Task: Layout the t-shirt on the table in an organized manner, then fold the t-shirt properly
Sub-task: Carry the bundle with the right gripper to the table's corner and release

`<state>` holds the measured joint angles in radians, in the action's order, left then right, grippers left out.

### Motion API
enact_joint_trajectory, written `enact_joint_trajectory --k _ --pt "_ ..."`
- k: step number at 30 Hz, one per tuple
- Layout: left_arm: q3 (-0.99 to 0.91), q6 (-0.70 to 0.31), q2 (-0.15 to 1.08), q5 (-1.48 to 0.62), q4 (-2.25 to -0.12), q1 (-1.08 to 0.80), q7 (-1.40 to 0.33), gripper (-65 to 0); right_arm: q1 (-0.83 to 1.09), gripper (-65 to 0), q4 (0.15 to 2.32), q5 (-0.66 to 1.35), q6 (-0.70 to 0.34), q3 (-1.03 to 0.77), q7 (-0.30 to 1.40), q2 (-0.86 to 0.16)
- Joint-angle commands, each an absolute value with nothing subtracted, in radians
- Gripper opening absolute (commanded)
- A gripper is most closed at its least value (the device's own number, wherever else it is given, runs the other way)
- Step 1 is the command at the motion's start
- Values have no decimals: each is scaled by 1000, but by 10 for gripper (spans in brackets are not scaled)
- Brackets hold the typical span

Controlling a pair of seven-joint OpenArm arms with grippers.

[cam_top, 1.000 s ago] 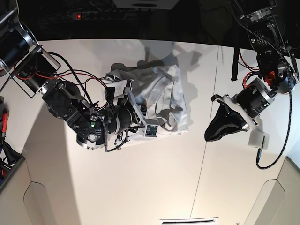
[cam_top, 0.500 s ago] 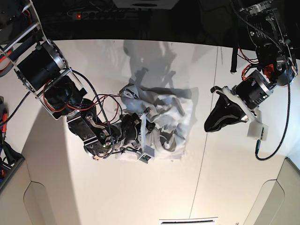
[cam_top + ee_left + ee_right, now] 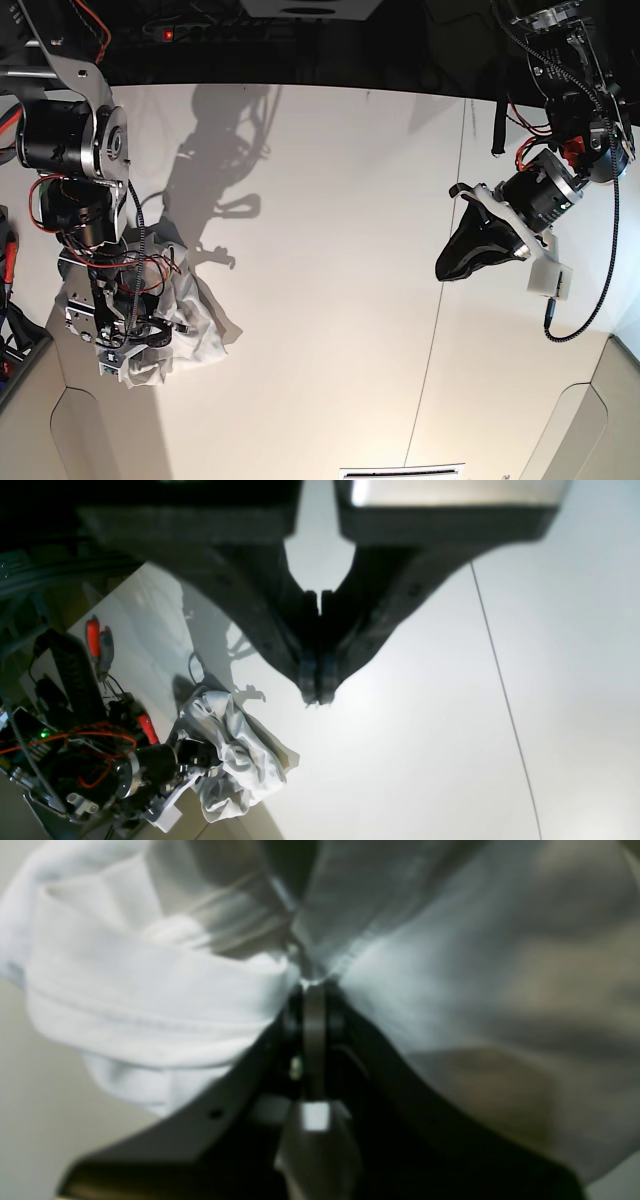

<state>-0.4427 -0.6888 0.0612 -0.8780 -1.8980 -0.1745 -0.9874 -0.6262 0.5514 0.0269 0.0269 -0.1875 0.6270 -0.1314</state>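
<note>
Since a second ago the t-shirt (image 3: 190, 325) has been dragged from the middle of the tabletop (image 3: 330, 250) over to the edge on the base view's left, and the right arm has swung with it to hang above that spot, while the left arm has kept its place on the view's right. The t-shirt is a crumpled white-grey bundle, bunched into thick folds with a small flap spread flat toward the tabletop's middle; no sleeve or collar can be made out. The base view shows the whole tabletop with its thin dark seam (image 3: 445, 260) and the bundle lying close to a rounded cut-out at the near edge, but the right tool (image 3: 150, 330) is mostly lost there among cables and cloth. The right wrist view, blurred, shows what the base view does not: the right tool (image 3: 314, 990) has its jaws pressed together on a pinch of the t-shirt (image 3: 150, 1005), with a hemmed roll of bright fabric to one side and a shaded sheet to the other. The left wrist view looks across bare tabletop (image 3: 425, 740) toward the far-off bundle (image 3: 235, 750) and shows the left tool (image 3: 316, 692) with its fingertips meeting, nothing between them, held above the surface well apart from the cloth.
</note>
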Motion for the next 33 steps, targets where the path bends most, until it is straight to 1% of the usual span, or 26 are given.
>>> enact_joint_trajectory --k 1,3,8,14,19,21,23,26,28,30,33 --pt "-444 -698 67 -925 -1916 -167 -965 -650 -624 -650 533 19 42 -221 677 -135" --pt "-442 -698 67 -943 -1916 -167 -965 -650 -623 -650 533 26 43 -282 647 -135" --pt "-413 -698 67 -942 -1916 -167 -966 -650 -627 -650 533 30 103 -405 578 -135" --pt "-398 -698 67 -942 -1916 -167 -970 -650 -646 -650 533 -31 162 -523 572 -135" --pt "-398 -698 67 -942 -1916 -167 -969 -650 -645 -650 533 -42 162 -588 566 -135" --pt "-398 -698 67 -942 -1916 -167 -970 -650 -645 -650 533 -42 161 -590 533 -135" --pt "-398 -698 67 -942 -1916 -167 -969 -650 -645 -650 542 -42 148 -590 493 -134" --pt "-398 -698 67 -943 -1916 -167 -969 -650 -645 -650 594 -41 81 -588 497 -126" --pt "-398 -698 67 -943 -1916 -167 -969 -650 -641 -650 658 -38 62 -588 505 -117" --pt "-398 -698 67 -942 -1916 -167 -969 -650 -637 -650 740 6 49 -588 527 -109" --pt "-398 -698 67 -942 -1916 -167 -969 -650 -637 -650 859 58 2 -587 551 -102"
